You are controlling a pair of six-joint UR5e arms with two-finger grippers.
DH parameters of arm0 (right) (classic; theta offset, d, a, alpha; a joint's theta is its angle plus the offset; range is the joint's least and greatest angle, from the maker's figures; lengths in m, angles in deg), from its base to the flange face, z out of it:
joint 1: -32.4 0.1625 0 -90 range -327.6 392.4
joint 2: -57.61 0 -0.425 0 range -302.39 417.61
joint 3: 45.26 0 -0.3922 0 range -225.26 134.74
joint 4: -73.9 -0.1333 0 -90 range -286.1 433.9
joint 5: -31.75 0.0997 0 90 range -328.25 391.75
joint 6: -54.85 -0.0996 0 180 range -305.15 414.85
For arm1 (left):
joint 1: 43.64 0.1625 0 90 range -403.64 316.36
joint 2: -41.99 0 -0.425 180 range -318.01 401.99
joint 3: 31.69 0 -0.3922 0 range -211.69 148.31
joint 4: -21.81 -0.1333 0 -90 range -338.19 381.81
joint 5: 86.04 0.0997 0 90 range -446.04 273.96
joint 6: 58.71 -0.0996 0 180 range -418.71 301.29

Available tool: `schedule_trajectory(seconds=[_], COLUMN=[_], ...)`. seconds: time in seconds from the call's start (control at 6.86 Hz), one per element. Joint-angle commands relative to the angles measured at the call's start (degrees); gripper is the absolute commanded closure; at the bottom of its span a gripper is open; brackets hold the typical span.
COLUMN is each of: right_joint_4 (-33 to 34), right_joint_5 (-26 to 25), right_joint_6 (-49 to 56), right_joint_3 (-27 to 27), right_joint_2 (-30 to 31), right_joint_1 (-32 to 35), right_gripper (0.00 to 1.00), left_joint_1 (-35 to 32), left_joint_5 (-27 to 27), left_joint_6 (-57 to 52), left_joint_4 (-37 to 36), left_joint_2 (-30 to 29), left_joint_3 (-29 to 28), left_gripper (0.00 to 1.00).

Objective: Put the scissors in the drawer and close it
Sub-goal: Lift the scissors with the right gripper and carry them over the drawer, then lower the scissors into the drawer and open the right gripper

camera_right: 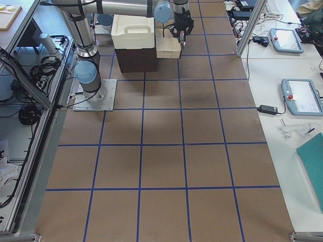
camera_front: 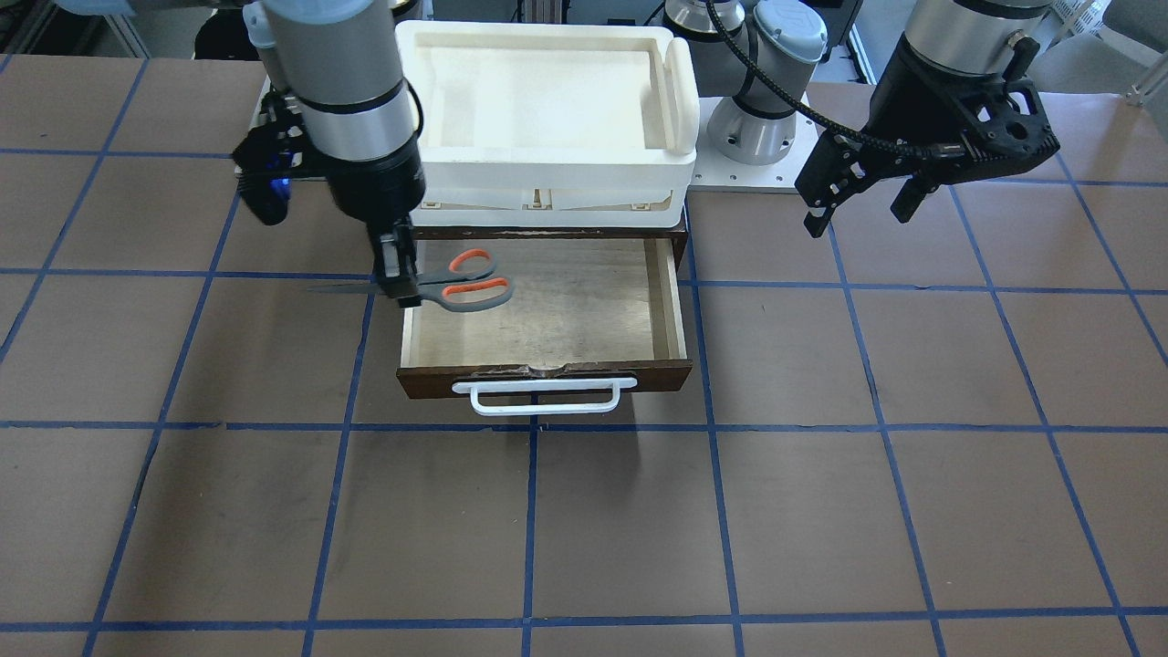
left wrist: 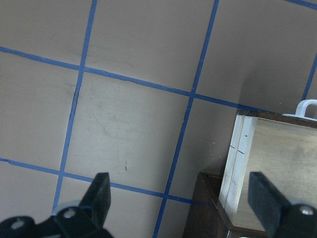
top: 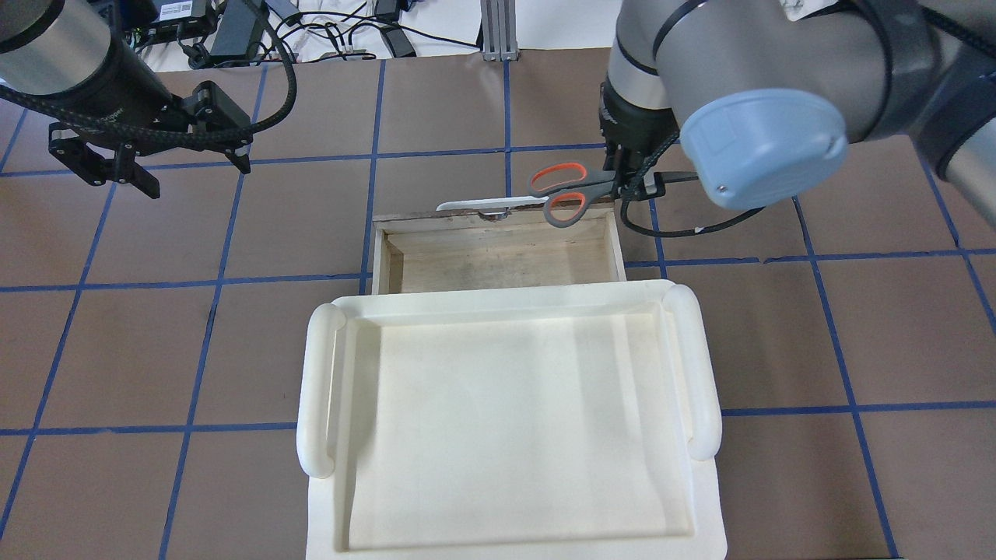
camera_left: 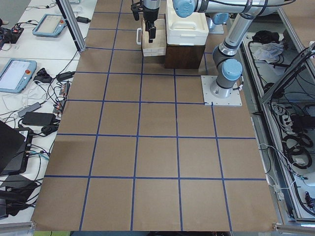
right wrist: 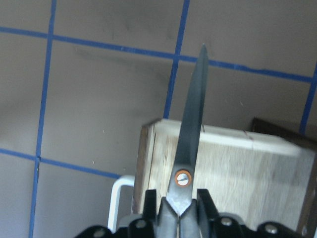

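Right fingers (camera_front: 394,260) clamped on scissors (camera_front: 467,281), apparently just above the open drawer (camera_front: 672,301) wall; left fingers (camera_front: 817,215) spread, empty

We note that both arms are built of silver-grey tubes. The right arm (top: 778,39) carries a round, pale blue joint cap (top: 762,148), and the left arm (camera_front: 967,32) has the same kind. At the right wrist we see a polished metal band (camera_front: 356,128) over a black collar (camera_front: 376,187), with a blue glow (camera_front: 276,190) beside it. The left pincer (camera_front: 858,214) and right pincer (camera_front: 401,290) are matte black. A braided black cable (camera_front: 776,87) feeds the left one. The white base plate (camera_front: 730,175) shows small screw holes.
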Motion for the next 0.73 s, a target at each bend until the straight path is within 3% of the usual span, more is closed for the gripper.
schedule_trajectory(seconds=[0.0, 0.58], right_joint_4=[2.98, 8.10], right_joint_5=[1.14, 0.97], right_joint_6=[-9.54, -16.80], right_joint_3=[0.03, 0.21], right_joint_2=[-3.08, -10.12], right_joint_1=[6.39, 11.06], right_gripper=[1.00, 1.00], left_joint_1=[0.00, -0.62], left_joint_5=[0.00, -0.44], left_joint_6=[-0.06, 0.03], left_joint_4=[0.00, -0.35], left_joint_2=[0.00, -0.18], left_joint_3=[0.03, 0.12], left_gripper=[0.00, 0.00])
